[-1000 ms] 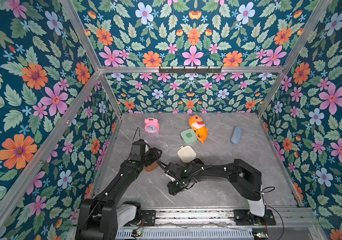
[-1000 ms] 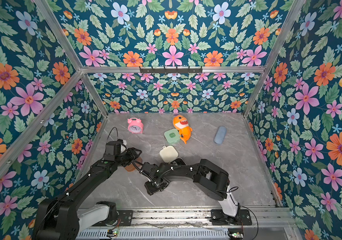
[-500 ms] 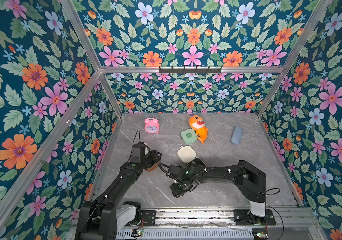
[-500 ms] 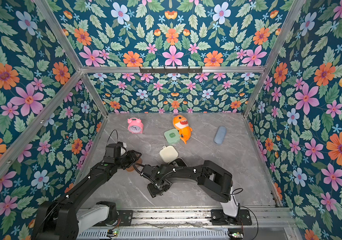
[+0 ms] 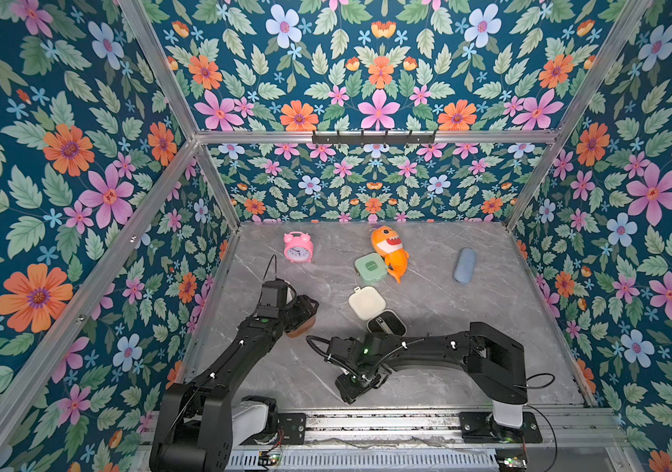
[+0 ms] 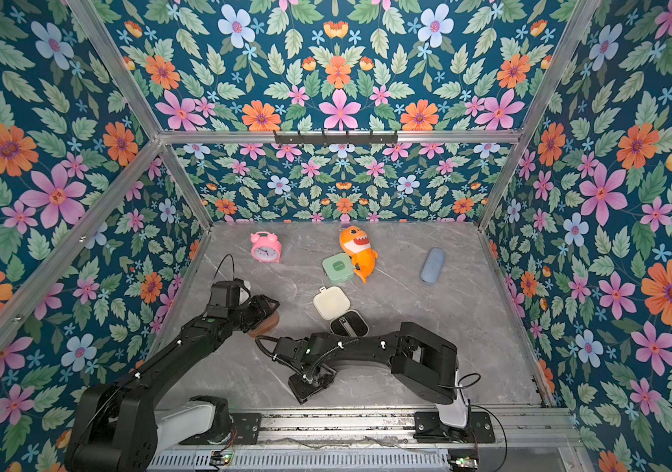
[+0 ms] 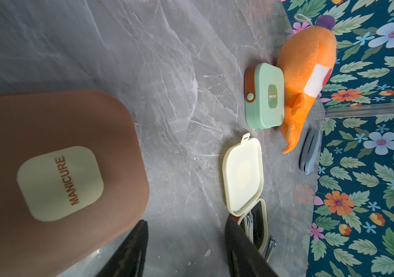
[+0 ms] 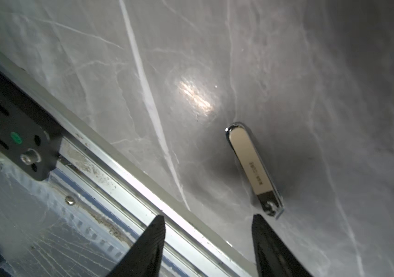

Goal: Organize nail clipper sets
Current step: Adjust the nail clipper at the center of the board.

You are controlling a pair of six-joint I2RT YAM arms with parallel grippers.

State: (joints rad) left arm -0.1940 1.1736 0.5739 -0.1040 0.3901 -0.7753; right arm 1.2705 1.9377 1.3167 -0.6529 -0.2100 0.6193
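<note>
We found one loose nail clipper [image 8: 254, 167] lying flat on the grey marbled desk [image 5: 326, 261], close to the metal rail [image 8: 119, 182] at the desk's front edge. The right claw [image 8: 206, 221] hung over it with its jaws parted and nothing between them. The clipper's cutting end lay just beyond the tip of one finger [image 8: 265, 239]; we could not tell whether they touched.

The cream case [image 5: 366, 303] stood open mid-desk, its lid laid back and its black insert [image 5: 386, 325] facing up. In the left wrist view, metal tools [image 7: 250, 221] showed in that insert. In both top views the right arm crossed just in front of this case.

The brown case [image 7: 54, 167] lay shut toward the left side of the desk, its label reading MANICURE. The left claw [image 7: 186, 220] was released and empty. The brown case sat outside the jaws, beside the outer face of one finger [image 7: 131, 247]; contact could not be confirmed. In both top views the claw covered most of this case.

The mint green case [image 5: 370, 267] lay shut farther back, touching an orange shark plush [image 5: 391, 251]. A pink alarm clock [image 5: 297, 247] stood near the back left. A blue-grey pouch [image 5: 464, 265] lay well apart to the right.
</note>
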